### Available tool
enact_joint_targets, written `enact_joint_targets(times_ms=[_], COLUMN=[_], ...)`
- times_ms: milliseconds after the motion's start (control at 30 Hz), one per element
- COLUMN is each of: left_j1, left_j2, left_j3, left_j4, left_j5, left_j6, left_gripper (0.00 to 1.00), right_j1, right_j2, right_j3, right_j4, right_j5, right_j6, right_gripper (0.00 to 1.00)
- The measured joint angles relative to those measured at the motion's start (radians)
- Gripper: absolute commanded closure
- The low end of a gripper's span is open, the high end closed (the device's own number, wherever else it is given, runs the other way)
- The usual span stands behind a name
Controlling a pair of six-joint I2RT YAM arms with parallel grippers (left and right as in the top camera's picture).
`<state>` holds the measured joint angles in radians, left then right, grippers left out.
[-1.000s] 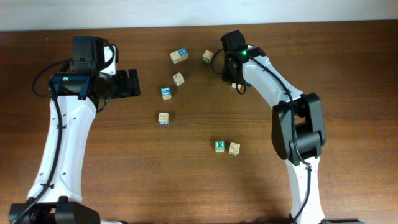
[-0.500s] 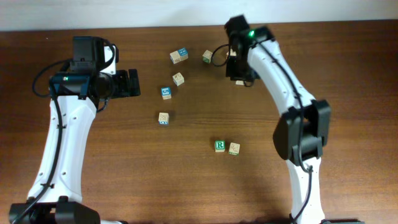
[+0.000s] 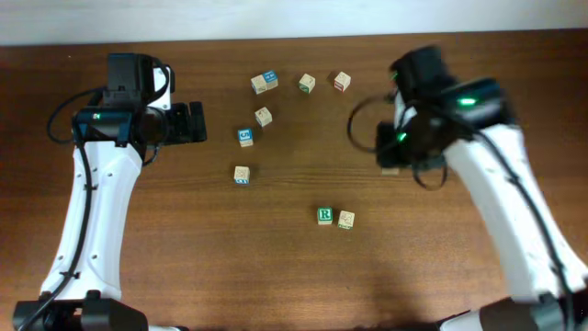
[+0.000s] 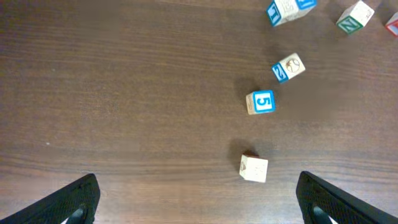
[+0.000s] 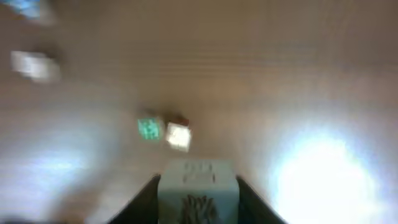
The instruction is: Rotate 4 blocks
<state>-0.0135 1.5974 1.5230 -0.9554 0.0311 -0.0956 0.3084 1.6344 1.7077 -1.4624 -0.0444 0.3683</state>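
Held block [image 5: 196,177]: a pale tan wooden cube with a dark print on its near face is seen between the two dark fingers in the blurred right wrist view.
Right gripper [image 5: 198,193]: it is clamped on the held block across two opposite flat sides. The cube is clear of the table.
Position: in the overhead view the grip is placed right of the table's middle, well apart from the far row of cubes.
Handling: the cube is judged light, stiff and not fragile. Its smooth printed faces may let it slip or twist if it is pinched near an edge.
Hold: two opposite faces are best taken squarely at mid-height, so that a turn is made about the cube's own centre.
Green R block [image 3: 324,216]: it is set on the table nearer the robot, with a tan neighbour [image 3: 346,220] just beside it.
Other cubes: a red-print cube [image 3: 342,81] and a blue-faced cube [image 3: 265,83] are seen in the far row, and a blue "5" cube [image 4: 260,102] nearer the left arm.
Left gripper [image 4: 198,180]: its jaws are held wide apart and empty above the bare table [image 4: 124,93].
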Motion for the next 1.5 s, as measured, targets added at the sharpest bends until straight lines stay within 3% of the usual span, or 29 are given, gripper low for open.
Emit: enact_joint_targets(times_ms=[67, 133, 200, 267, 433, 567, 633, 733, 867, 933, 967, 1000, 1133, 1400, 1500], left_j1=[0.000, 0.000, 0.000, 0.000, 0.000, 0.000, 0.000, 0.000, 0.000, 0.000, 0.002, 0.000, 0.002, 0.002, 0.002], left_j2=[0.000, 0.000, 0.000, 0.000, 0.000, 0.000, 0.000, 0.000, 0.000, 0.001, 0.002, 0.002, 0.002, 0.002, 0.002], left_j3=[0.000, 0.000, 0.000, 0.000, 0.000, 0.000, 0.000, 0.000, 0.001, 0.001, 0.001, 0.001, 0.001, 0.001, 0.001], left_j4=[-0.003, -0.002, -0.001, -0.002, -0.002, -0.002, -0.002, -0.001, 0.000, -0.002, 0.000, 0.000, -0.002, -0.002, -0.002], left_j5=[-0.003, -0.004, -0.005, -0.005, -0.005, -0.005, -0.005, -0.005, -0.006, -0.005, -0.006, -0.005, -0.005, -0.006, -0.006], left_j6=[0.000, 0.000, 0.000, 0.000, 0.000, 0.000, 0.000, 0.000, 0.000, 0.000, 0.000, 0.000, 0.000, 0.000, 0.000], left_gripper=[0.01, 0.01, 0.01, 0.01, 0.01, 0.01, 0.01, 0.01, 0.01, 0.01, 0.01, 0.01, 0.01, 0.01, 0.01], right_j1=[0.001, 0.001, 0.001, 0.001, 0.001, 0.001, 0.001, 0.002, 0.136, 0.278, 0.308, 0.338, 0.444, 0.455, 0.463], right_j2=[0.038, 0.051, 0.064, 0.100, 0.117, 0.117, 0.124, 0.136, 0.176, 0.439, 0.518, 0.671, 0.744, 0.744, 0.784], right_j3=[-0.378, -0.595, -0.680, -0.691, -0.694, -0.694, -0.638, -0.325, -0.249, -0.034, 0.057, 0.248, 0.282, 0.282, 0.282], right_j4=[0.296, 0.514, 0.608, 0.634, 0.634, 0.637, 0.569, 0.507, 0.934, 0.899, 0.771, 0.768, 0.759, 0.728, 0.694], right_j5=[-0.033, -0.082, -0.124, -0.168, -0.190, -0.193, -0.183, -0.148, -0.159, -0.167, -0.160, -0.134, -0.023, 0.038, 0.039], right_j6=[0.057, 0.113, 0.142, 0.160, 0.182, 0.183, 0.160, 0.106, 0.118, 0.122, 0.120, 0.126, 0.178, 0.282, 0.291], right_gripper=[0.70, 0.69, 0.69, 0.68, 0.50, 0.50, 0.47, 0.43, 0.39, 0.39, 0.39, 0.39, 0.40, 0.46, 0.62])
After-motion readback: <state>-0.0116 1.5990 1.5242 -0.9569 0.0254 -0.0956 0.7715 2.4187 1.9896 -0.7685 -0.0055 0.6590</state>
